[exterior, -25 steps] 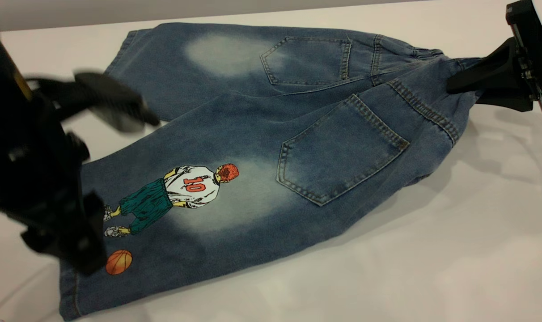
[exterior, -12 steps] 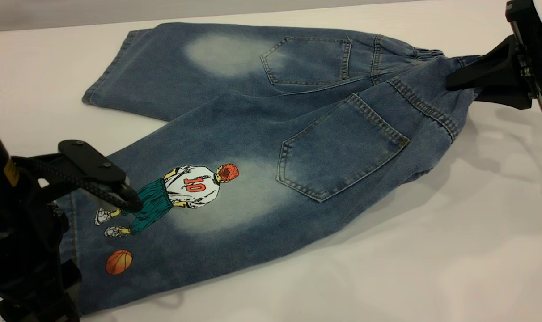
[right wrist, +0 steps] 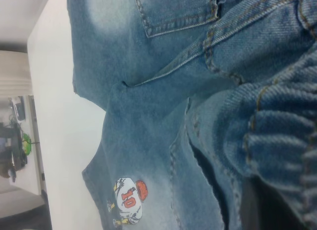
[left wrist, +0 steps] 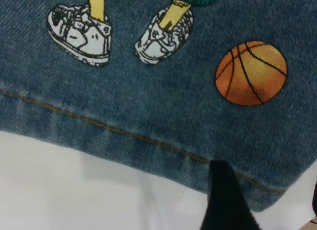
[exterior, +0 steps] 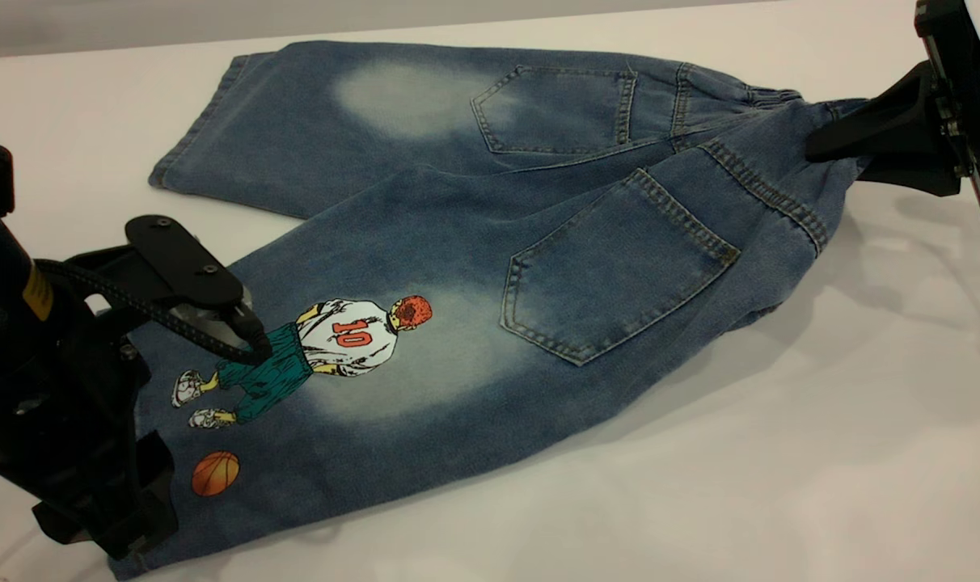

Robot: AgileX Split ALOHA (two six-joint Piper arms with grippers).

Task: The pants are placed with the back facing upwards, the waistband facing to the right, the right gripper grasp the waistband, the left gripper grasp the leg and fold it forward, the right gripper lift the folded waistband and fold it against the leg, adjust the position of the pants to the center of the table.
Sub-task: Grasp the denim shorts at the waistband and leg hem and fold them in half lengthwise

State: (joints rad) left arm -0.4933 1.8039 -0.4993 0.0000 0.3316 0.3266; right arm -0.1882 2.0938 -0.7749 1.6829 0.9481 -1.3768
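Observation:
The pants [exterior: 458,210] lie back up on the table [exterior: 741,453], with their two patch pockets showing. My right gripper [exterior: 821,149] is shut on the bunched waistband [exterior: 773,202] at the right and holds it a little off the table. The gathered waistband [right wrist: 282,136] fills that wrist view above one dark finger [right wrist: 255,205]. The printed leg [exterior: 425,380] reaches to the near left. My left gripper [exterior: 134,501] hovers open at its hem. One finger [left wrist: 225,200] overlaps the hem [left wrist: 124,136] below the orange ball [left wrist: 251,73].
The plain leg [exterior: 312,129] with a pale patch lies toward the table's far edge [exterior: 94,56]. Bare tabletop spreads at the near right. The right wrist view shows the table's edge and room clutter [right wrist: 15,141] beyond it.
My left arm has dropped a little closer to the printed leg's hem. The right gripper holds the waistband as before.

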